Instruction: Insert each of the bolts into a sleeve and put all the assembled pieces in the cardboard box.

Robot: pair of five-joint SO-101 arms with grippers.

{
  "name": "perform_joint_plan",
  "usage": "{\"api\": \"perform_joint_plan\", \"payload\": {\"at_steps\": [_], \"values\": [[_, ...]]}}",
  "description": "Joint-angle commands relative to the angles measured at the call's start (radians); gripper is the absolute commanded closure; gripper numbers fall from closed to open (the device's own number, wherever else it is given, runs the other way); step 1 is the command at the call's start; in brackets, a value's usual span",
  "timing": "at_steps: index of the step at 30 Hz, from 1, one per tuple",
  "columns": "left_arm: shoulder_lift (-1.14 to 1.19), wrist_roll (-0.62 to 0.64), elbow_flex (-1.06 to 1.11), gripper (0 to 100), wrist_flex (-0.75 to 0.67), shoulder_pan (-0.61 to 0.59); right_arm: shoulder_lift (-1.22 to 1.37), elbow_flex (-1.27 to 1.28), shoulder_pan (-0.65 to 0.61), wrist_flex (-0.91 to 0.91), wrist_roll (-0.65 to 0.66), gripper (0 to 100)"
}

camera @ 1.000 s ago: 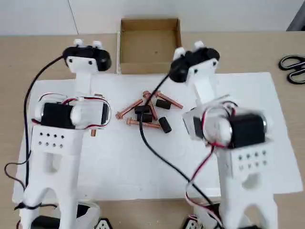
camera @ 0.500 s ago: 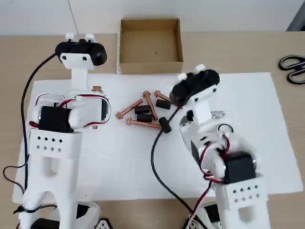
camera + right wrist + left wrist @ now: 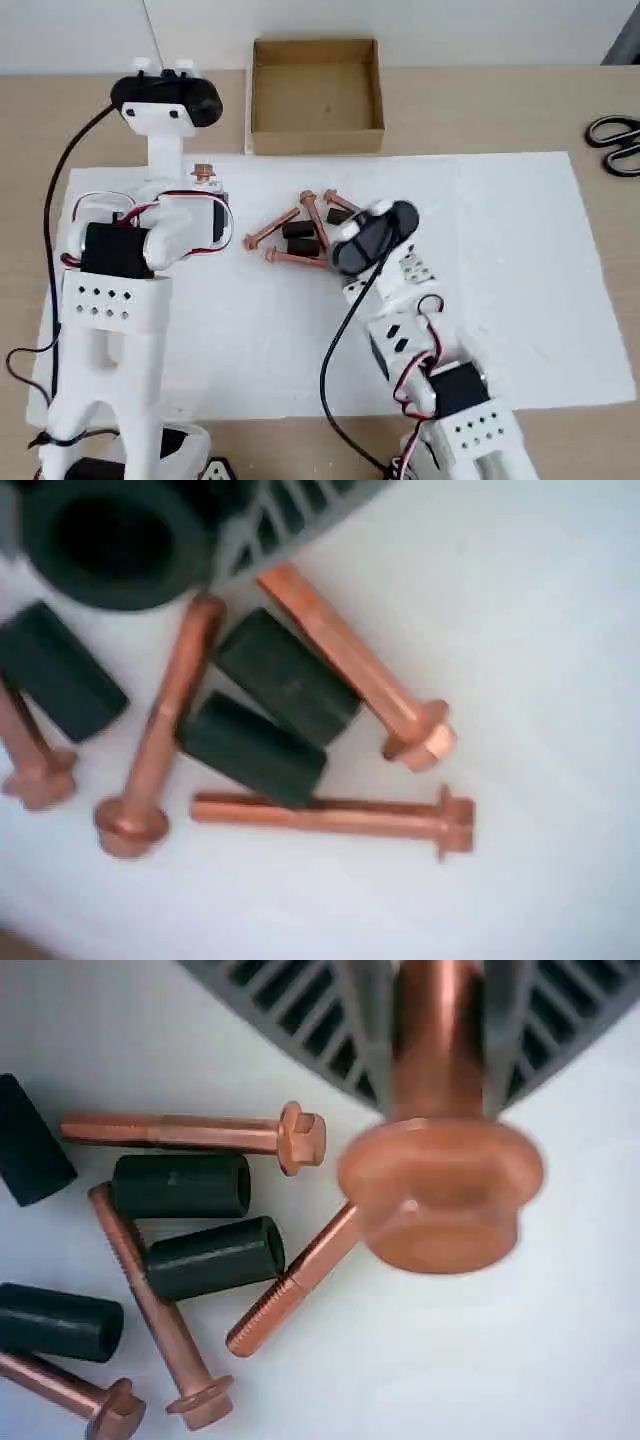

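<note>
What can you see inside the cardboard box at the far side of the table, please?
Inside the cardboard box only its bare brown floor shows, with nothing lying on it. Its near wall covers a thin strip of floor.

Loose bolts (image 3: 272,228), sleeves (image 3: 299,230) packed touching; cardboard box (image 3: 316,141) top open

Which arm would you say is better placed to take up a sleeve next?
Right, I think: the right claw is down at the pile with a sleeve at its tip, while the left claw is shut on a bolt.
</note>
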Motion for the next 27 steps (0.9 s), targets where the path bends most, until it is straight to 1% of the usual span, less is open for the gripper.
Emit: {"api": "perform_joint_plan", "payload": {"at_steps": [1, 4, 6, 9, 13, 15, 21, 27], "values": [[-0.043, 0.031, -0.044, 99, -0.029, 0.009, -0.108, 0.06, -0.018, -0.056, -0.009, 99.5], [-0.043, 0.094, -0.048, 99, -0.029, 0.011, -0.213, 0.124, -0.018, -0.07, -0.021, 99.5], [-0.043, 0.112, -0.048, 99, -0.029, 0.028, -0.289, 0.16, -0.018, -0.071, -0.077, 99.5], [-0.043, 0.11, -0.05, 99, -0.031, 0.074, -0.41, 0.218, -0.018, -0.068, -0.181, 99.5], [-0.051, 0.112, -0.071, 99, -0.063, 0.141, -0.539, 0.321, -0.018, -0.068, -0.25, 99.5], [-0.083, 0.112, -0.096, 99, -0.075, 0.175, -0.541, 0.348, -0.018, -0.07, -0.27, 99.5], [-0.199, 0.112, -0.097, 99, -0.232, 0.285, -0.533, 0.358, -0.045, -0.07, -0.311, 99.5], [-0.301, 0.112, -0.097, 99, -0.288, 0.336, -0.532, 0.361, -0.045, -0.07, -0.336, 99.5]]}}
